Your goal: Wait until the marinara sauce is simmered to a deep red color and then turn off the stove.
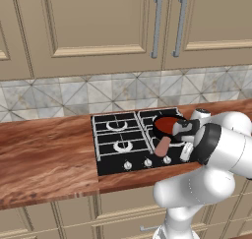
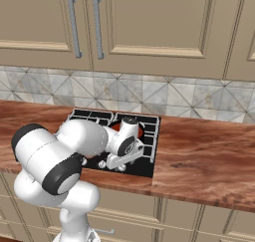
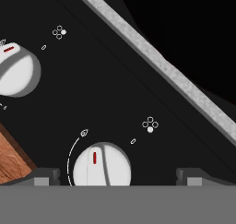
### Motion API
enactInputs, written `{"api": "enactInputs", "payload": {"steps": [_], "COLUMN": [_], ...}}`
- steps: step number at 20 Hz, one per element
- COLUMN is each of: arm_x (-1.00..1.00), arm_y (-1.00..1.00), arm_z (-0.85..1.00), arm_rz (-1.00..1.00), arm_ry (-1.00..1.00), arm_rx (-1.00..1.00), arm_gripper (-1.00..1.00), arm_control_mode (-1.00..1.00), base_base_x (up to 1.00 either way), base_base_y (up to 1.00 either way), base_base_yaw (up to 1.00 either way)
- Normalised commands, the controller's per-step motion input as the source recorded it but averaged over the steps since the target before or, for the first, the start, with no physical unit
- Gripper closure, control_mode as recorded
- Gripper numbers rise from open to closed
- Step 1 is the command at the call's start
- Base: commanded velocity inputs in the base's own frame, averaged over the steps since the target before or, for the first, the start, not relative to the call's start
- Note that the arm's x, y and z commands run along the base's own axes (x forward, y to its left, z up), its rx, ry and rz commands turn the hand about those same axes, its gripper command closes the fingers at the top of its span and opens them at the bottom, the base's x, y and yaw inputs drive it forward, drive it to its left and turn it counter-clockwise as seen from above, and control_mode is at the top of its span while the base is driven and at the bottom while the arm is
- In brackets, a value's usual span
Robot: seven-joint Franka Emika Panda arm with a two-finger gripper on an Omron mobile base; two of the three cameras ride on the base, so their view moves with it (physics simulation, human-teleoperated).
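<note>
The marinara sauce (image 1: 167,123) looks deep red in its small black pan on the stove's (image 1: 110,157) back right burner, with the pinkish-tan handle (image 1: 162,145) pointing toward the knobs. A sliver of sauce (image 2: 141,132) peeks out behind my wrist. My gripper (image 3: 117,177) hangs low over the stove's front edge, open. Its fingertips (image 3: 44,176) stand on either side of a silver knob (image 3: 102,165) without touching it. That knob's red mark points up the panel. My arm hides the stove's right side in the left base view.
A second silver knob (image 3: 16,71) sits further along the panel, and more knobs (image 1: 128,165) line the front edge. A grey grate bar (image 3: 161,66) runs behind them. The wooden counter (image 1: 44,159) extends left, and cabinets (image 1: 98,26) hang above the tiled backsplash.
</note>
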Motion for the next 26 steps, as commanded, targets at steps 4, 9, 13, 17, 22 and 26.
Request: {"api": "enactInputs", "payload": {"steps": [4, 9, 13, 17, 22, 26], "arm_x": [0.0, 0.0, 0.0, 0.0, 0.0, 0.0], "arm_y": [0.0, 0.0, 0.0, 0.0, 0.0, 0.0], "arm_z": [0.0, 0.0, 0.0, 0.0, 0.0, 0.0], "arm_rz": [0.0, 0.0, 0.0, 0.0, 0.0, 0.0], "arm_ry": [0.0, 0.0, 0.0, 0.0, 0.0, 0.0], "arm_rx": [0.0, 0.0, 0.0, 0.0, 0.0, 0.0], "arm_gripper": [-1.0, -1.0, -1.0, -1.0, -1.0, -1.0], "arm_control_mode": [-1.0, -1.0, -1.0, -1.0, -1.0, -1.0], "base_base_x": [0.0, 0.0, 0.0, 0.0, 0.0, 0.0], "base_base_y": [0.0, 0.0, 0.0, 0.0, 0.0, 0.0], "base_base_yaw": [0.0, 0.0, 0.0, 0.0, 0.0, 0.0]}}
